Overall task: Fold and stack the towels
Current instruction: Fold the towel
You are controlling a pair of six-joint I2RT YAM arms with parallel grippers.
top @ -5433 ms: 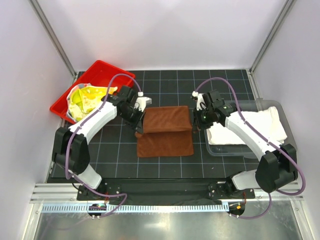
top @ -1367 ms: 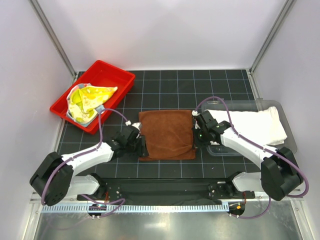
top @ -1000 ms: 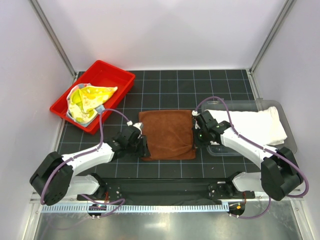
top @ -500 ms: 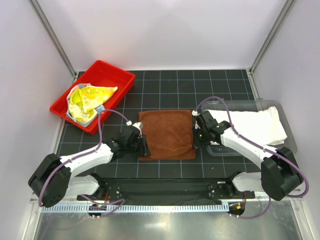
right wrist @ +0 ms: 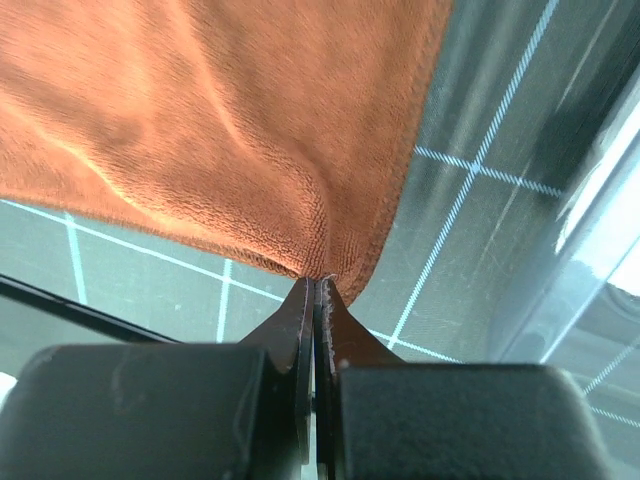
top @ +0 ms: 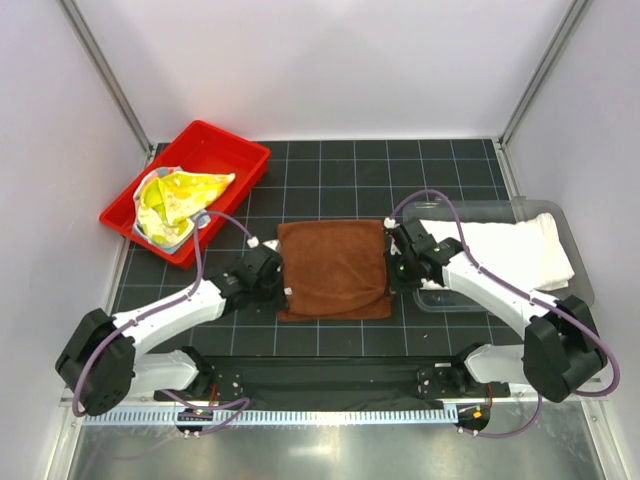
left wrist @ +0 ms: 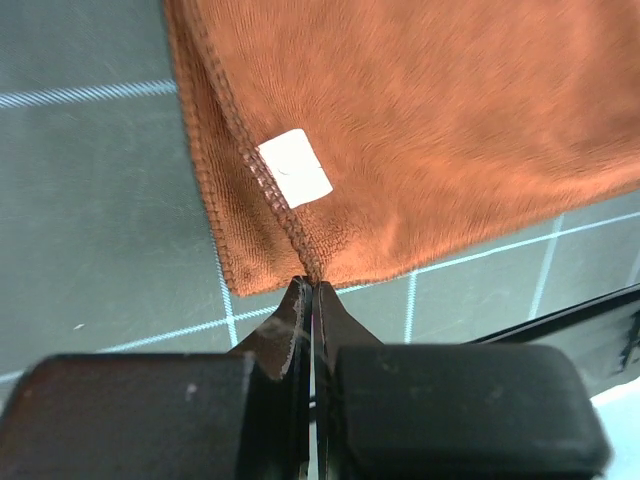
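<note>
Brown towel [top: 333,268] on gridded mat [top: 330,170], white walls [top: 330,60]

One overview from above, two close-ups from the wrists.
The top external camera looks steeply down from behind the arm bases over the whole tabletop [top: 340,170]; wrist cameras sit close behind the left fingers [left wrist: 280,335] and right fingers [right wrist: 290,325], facing the brown towel [top: 333,268], which all three share.

boxed in on three sides by plain white walls [top: 330,70], braced at the corners with slanting metal posts [top: 109,75]. floored with a dark desk [top: 330,165] ruled in a pale grid, edged nearest with a ribbed metal rail [top: 320,415]. lit evenly, softly.
</note>
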